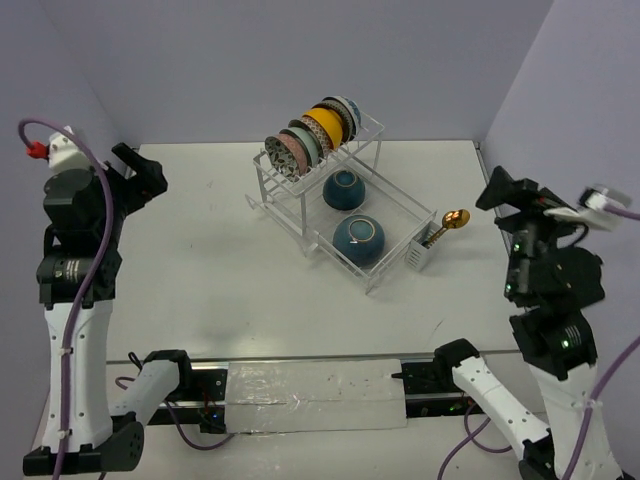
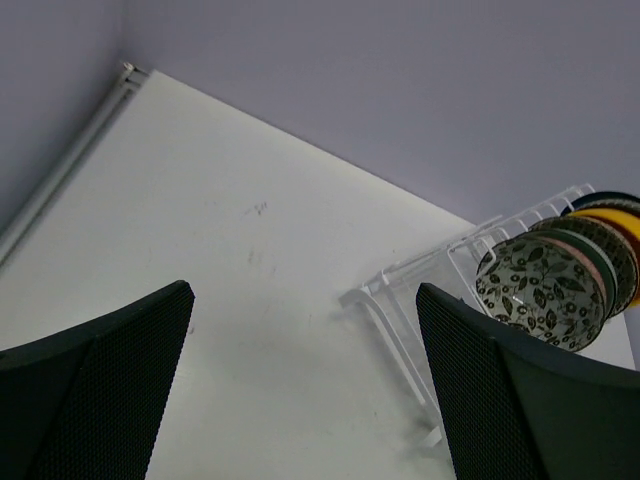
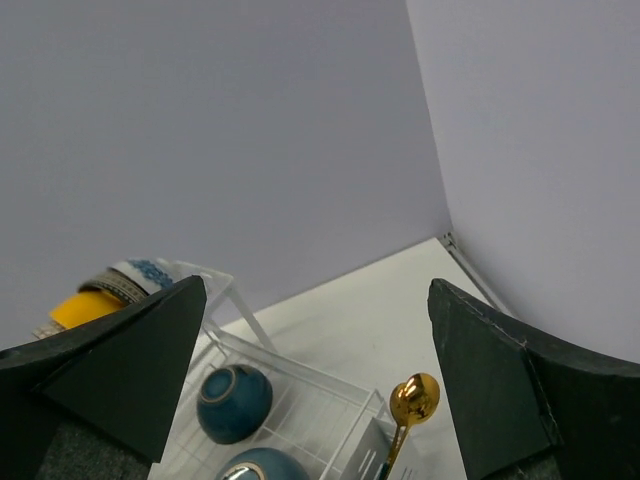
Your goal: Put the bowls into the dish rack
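- On the far half of the table stands the dish rack, set at a slant.
- A row of bowls stands on edge in the slots of its upper shelf: a leaf-patterned one at the front, pale green and yellow behind it. They overlap, so I would guess five or six.
- Two dark blue bowls lie in the lower tray, both upside down.
- A gold spoon sticks out of the small side holder.
- No bowl shows loose on the table in any view.
- The left gripper is raised at the left, well apart from the rack, its fingers spread wide with nothing between them.
- The right gripper is raised at the right, also spread wide and empty.
- Loading looks finished, with every bowl in view already in the rack.
- The next move probably calls for no pick at all, only parking both arms clear of the rack without nudging it.
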`<state>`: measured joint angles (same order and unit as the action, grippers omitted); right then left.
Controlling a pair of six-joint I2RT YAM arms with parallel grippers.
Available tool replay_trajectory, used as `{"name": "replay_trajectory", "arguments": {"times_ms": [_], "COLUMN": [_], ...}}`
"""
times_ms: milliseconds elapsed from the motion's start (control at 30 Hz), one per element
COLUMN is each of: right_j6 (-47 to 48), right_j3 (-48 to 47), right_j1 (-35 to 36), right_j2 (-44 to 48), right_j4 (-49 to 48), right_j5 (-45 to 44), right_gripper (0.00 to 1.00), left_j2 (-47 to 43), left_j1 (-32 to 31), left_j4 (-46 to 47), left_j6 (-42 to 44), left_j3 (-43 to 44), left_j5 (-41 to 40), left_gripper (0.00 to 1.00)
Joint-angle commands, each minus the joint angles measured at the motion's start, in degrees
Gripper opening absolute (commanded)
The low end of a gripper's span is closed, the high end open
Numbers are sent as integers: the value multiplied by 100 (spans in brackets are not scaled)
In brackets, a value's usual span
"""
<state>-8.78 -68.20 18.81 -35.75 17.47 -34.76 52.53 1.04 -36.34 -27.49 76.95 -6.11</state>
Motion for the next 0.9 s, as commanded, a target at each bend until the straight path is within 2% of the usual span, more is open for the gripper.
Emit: {"name": "replay_trajectory", "arguments": {"times_ms": [0,167,300,567,767,867], "right_j6": [112,262,447,657,798,790], "right_j3": [17,0,123,342,387,448], "right_j1": [-26,140,228,536,747,791], "right_j2": [628,1095,1561,2238,2406,2415], "right_j4": [107,265,239,230,213,212], "right_j5": [31,-127,136,-162,-303,-321], "right_gripper": [100,100,100,100,100,100], "left_j2": [-287,-568,-823,-1192,-1184,-1105], "left_j1": [28,28,-7,-279,-350,-350], "left_j4": [-417,-593,-734,-779,-691,-585], "left_j6": [349,419,446,358,209,147], "left_j3": [671,1015,1156,998,822,813], "left_j5": [-609,-698,-734,-787,-874,-638], "left_gripper": [99,99,99,99,99,99]}}
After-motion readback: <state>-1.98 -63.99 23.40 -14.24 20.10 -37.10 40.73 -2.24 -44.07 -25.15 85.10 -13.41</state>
